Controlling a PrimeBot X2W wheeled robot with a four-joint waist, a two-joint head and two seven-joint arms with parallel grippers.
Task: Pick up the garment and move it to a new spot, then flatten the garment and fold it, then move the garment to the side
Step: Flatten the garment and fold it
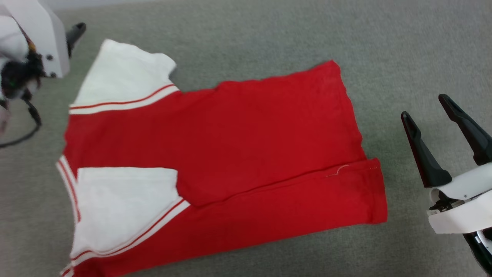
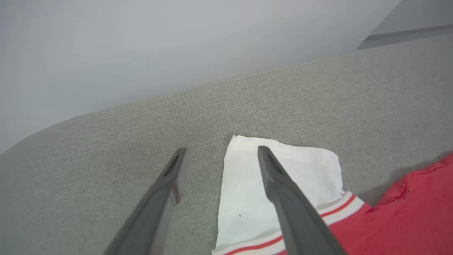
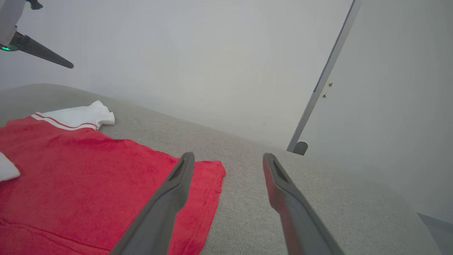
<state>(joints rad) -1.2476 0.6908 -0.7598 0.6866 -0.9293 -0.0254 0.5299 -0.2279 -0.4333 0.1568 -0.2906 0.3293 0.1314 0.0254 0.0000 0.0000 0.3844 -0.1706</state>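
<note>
Red jersey-style shirt (image 1: 246, 142) with white short sleeves and red-and-white striped trim: lies flat on a grey woven upholstered surface (image 1: 269, 34), centre of the head view. Collar end at 9 o'clock, hem at 3 o'clock.

A fold line runs along the body near the 6 o'clock long edge, leaving a red band below it. The near sleeve (image 1: 123, 204) on that side lies on top of the red cloth. The far sleeve (image 1: 123, 73), at 11 o'clock, is spread out on the upholstery beyond the body.

Left pincer (image 2: 222, 150): at 10 o'clock of the shirt. Fingers wide apart, nothing between them. In its own wrist view one finger crosses the far sleeve and the other crosses bare upholstery. In the right wrist view it hangs above the surface, clear of the cloth.

Right pincer (image 1: 424, 107): at 3 o'clock of the shirt, just off the hem, over bare upholstery. Fingers spread, holding nothing. In its wrist view one finger crosses the hem corner.

Pale grey wall (image 3: 212, 53) rises behind the surface.
</note>
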